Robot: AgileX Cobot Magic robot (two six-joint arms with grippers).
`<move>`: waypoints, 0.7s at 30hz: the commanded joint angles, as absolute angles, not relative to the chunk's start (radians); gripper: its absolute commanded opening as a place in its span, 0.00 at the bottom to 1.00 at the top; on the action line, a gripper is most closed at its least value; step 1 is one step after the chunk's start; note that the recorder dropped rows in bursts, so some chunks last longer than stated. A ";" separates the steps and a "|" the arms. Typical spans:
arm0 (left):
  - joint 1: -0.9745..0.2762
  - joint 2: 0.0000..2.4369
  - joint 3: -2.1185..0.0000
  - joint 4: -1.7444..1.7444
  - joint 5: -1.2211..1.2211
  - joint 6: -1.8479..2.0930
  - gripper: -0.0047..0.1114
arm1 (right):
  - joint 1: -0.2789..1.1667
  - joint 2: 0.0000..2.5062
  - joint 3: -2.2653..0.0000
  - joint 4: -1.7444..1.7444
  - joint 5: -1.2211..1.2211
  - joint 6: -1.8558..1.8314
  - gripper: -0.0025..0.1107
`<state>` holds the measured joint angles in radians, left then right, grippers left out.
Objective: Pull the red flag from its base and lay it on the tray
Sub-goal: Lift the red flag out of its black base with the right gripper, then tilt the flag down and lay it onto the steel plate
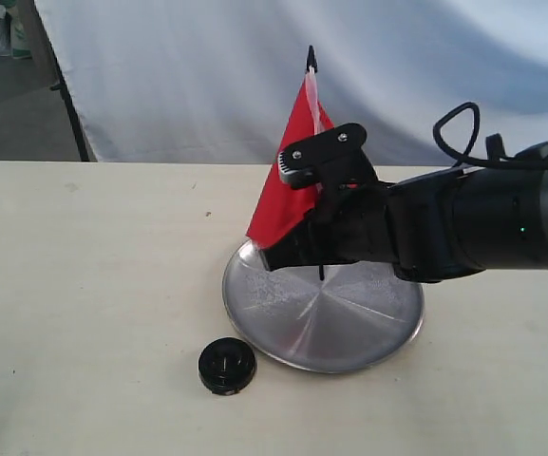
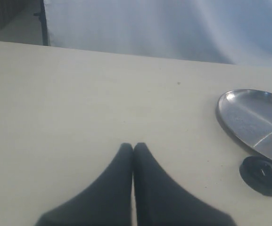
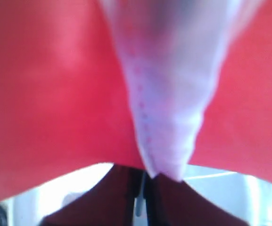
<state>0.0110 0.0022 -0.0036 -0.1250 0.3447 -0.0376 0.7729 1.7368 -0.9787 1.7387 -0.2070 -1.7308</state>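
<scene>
Red flag (image 1: pixel 288 195): off its base (image 1: pixel 227 366), upright over the tray (image 1: pixel 349 332), stick clamped in the right gripper (image 1: pixel 288 252). Left gripper (image 2: pixel 134 150) is pinched together on nothing, above the table (image 2: pixel 79 94). Risk we note: let go upright, the flag may topple past the rim. Cloth fills the right wrist view, so that camera cannot guide the release.

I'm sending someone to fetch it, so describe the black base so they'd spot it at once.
Find the round silver tray on the pale table. Just off its front-left rim in the exterior view sits the base: a small black round disc, far smaller than the tray.
</scene>
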 commanded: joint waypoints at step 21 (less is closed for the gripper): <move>0.013 0.000 0.000 -0.135 0.344 -0.042 0.04 | 0.947 1.991 -0.964 1.625 -0.848 -2.116 0.02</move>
